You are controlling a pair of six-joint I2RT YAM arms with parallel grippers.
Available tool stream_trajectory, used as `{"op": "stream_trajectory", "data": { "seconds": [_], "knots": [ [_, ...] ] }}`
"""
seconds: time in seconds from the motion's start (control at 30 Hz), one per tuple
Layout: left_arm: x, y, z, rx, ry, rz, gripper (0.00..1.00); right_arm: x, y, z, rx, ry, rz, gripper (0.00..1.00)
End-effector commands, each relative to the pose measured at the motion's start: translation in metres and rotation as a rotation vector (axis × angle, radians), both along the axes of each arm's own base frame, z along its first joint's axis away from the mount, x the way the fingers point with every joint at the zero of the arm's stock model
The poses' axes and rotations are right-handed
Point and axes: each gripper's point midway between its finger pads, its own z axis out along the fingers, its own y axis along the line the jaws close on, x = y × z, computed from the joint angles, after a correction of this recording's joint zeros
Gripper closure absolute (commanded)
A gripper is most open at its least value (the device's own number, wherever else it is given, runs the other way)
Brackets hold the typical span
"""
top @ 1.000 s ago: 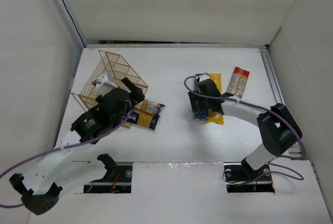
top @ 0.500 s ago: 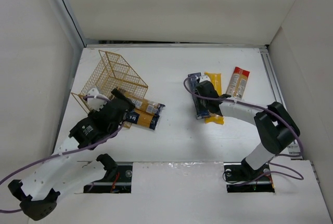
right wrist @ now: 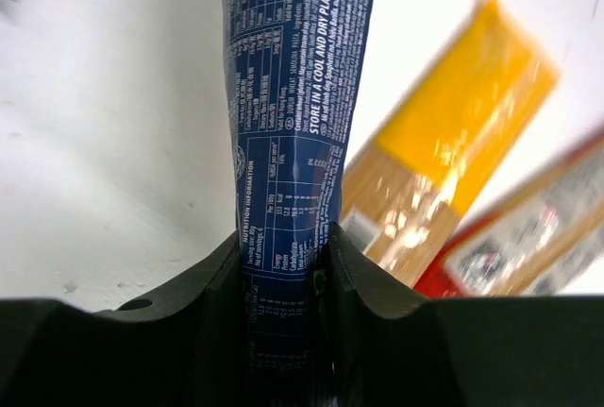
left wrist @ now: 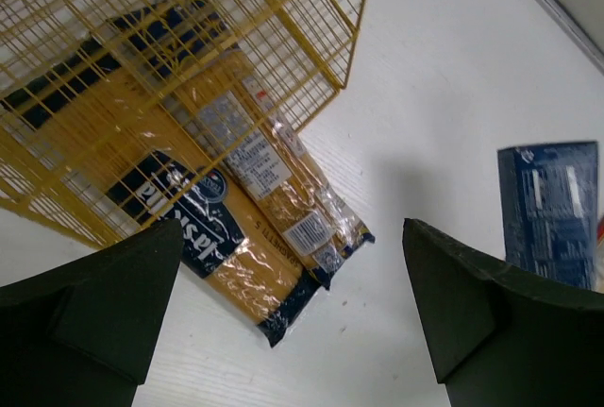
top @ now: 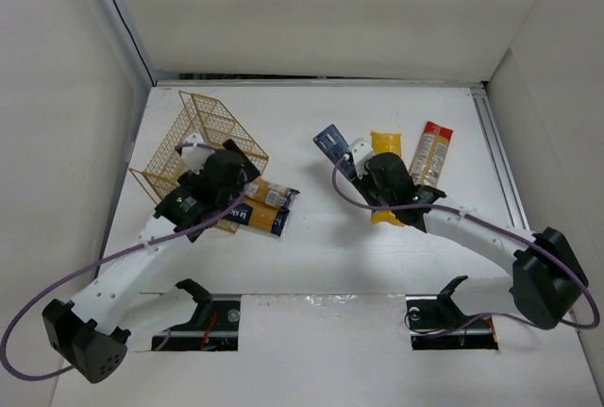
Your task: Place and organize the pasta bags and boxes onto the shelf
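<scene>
the right arm stretches left across the surface, the right tool clenched on the blue box, which points far-left beside the yellow bag. the left arm leans over the wire shelf, the left tool spread wide above two yellow packs lying half inside it.

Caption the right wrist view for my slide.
Right gripper shut on the dark blue box, yellow bag and red-and-clear bag lying beyond.

**Rack at ten o'clock, three packs at two**

From the centre of the table I have the rack at ten o'clock. The pair of packs lies at its four o'clock, far ends covered by its mesh. The box sits at one o'clock, between the fingers of my right gripper. The middle bag is at its three o'clock, with the end bag beyond.
</scene>
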Motion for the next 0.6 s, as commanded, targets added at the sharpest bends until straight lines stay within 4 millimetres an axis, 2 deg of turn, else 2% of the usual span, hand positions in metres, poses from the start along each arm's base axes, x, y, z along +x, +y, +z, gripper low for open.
{"op": "stream_trajectory", "data": {
  "seconds": [0.0,0.07,0.13,0.17,0.2,0.23,0.27,0.37,0.4,0.43,0.5,0.53,0.57],
  "knots": [
    [0.025,0.002,0.026,-0.077,-0.063,-0.064,0.0,0.025,0.049,0.122,0.162,-0.422,0.275,1.0],
    [0.027,0.006,0.026,-0.047,-0.063,-0.081,0.0,0.017,0.065,0.129,0.183,-0.433,0.388,1.0],
    [0.028,0.01,0.04,-0.043,-0.098,-0.07,0.0,0.017,0.08,0.135,0.188,-0.44,0.462,1.0],
    [0.025,0.013,0.041,-0.036,-0.098,-0.061,0.0,0.01,0.096,0.137,0.215,-0.431,0.564,1.0],
    [0.024,0.014,0.049,-0.039,-0.121,-0.066,0.0,0.011,0.106,0.123,0.208,-0.391,0.605,1.0],
    [0.022,0.02,0.051,-0.026,-0.127,-0.043,0.0,0.013,0.117,0.133,0.222,-0.405,0.651,1.0],
    [0.023,0.022,0.051,-0.019,-0.13,-0.032,0.0,0.005,0.133,0.13,0.239,-0.383,0.735,1.0],
    [0.017,0.033,0.059,-0.03,-0.152,0.025,0.0,0.012,0.166,0.121,0.212,-0.306,0.788,1.0],
    [0.014,0.035,0.061,-0.04,-0.156,0.029,0.0,0.007,0.179,0.118,0.213,-0.283,0.819,1.0],
    [0.012,0.037,0.065,-0.042,-0.17,0.037,0.0,0.014,0.188,0.114,0.209,-0.254,0.828,1.0],
    [0.01,0.038,0.068,-0.047,-0.18,0.037,0.0,0.015,0.205,0.11,0.222,-0.216,0.838,1.0],
    [0.01,0.038,0.068,-0.047,-0.18,0.037,0.0,0.016,0.207,0.101,0.216,-0.198,0.838,1.0],
    [0.01,0.038,0.068,-0.047,-0.18,0.037,0.0,0.02,0.211,0.107,0.227,-0.199,0.832,1.0]
  ]
}}
